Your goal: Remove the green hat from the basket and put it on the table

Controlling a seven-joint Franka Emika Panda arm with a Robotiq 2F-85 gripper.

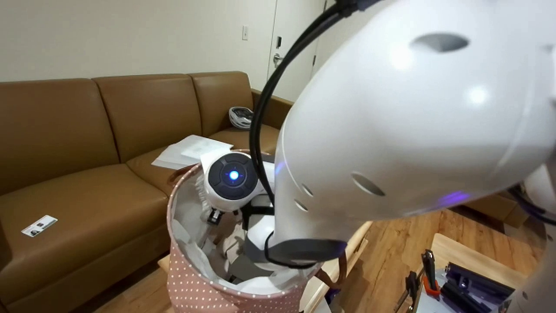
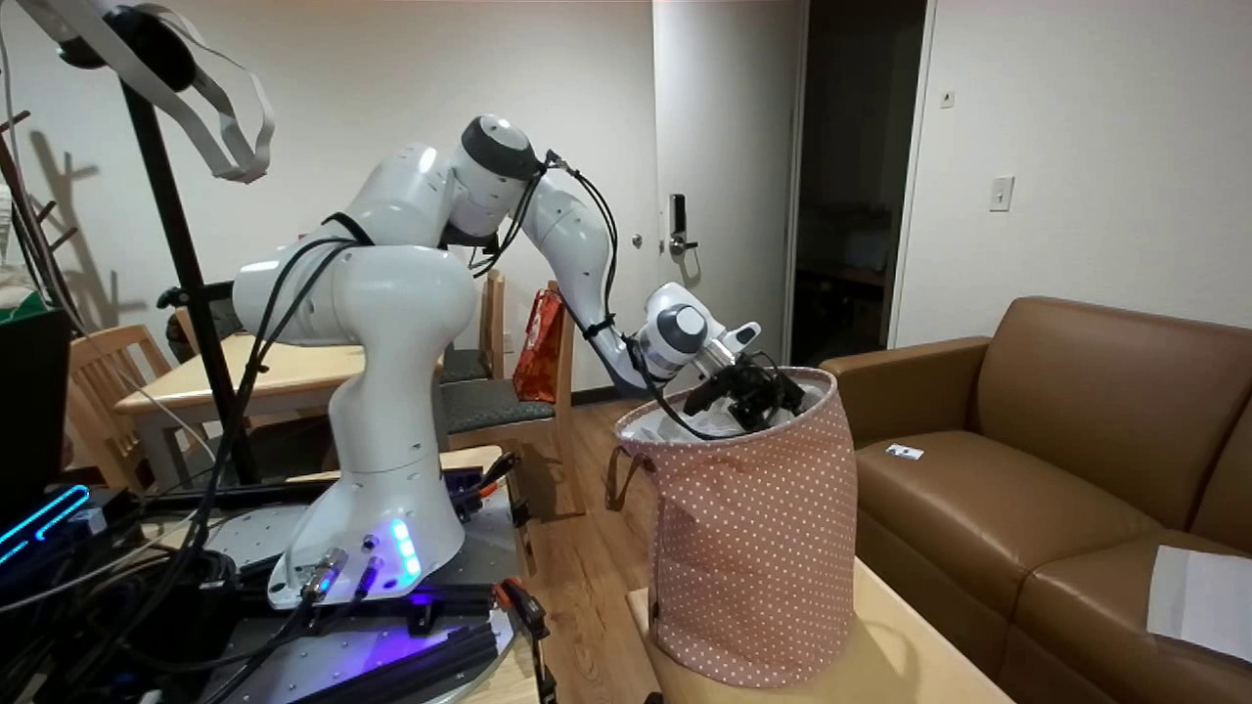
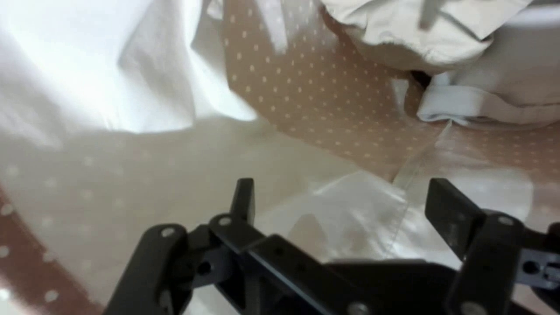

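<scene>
Pincer (image 3: pixel 339 199) spread wide, nothing in its grasp. It sits in the mouth of the basket (image 2: pixel 753 548), which stands under it on the bench (image 2: pixel 890 626). Green hat (image 3: pixel 503 83): probably the greyish cloth with a paler edge, beyond the pincer and off to the right in the wrist view, inside the basket. Colour washed out; not certain. Beige cloth (image 3: pixel 420 35) also beyond the pincer, right against the hat; whether over or beside, cannot tell.

Likely troubles, by judgement. Closing here would nip pale liner (image 3: pixel 144 65) at most, since that is what shows past the gap. Working toward the hat, the pincer may take the beige cloth instead, or both, because they crowd together. Arm (image 2: pixel 670 337) slants in over the basket's edge behind the pincer; a skewed lift could hook that edge and drag or tip the basket on the bench.
</scene>
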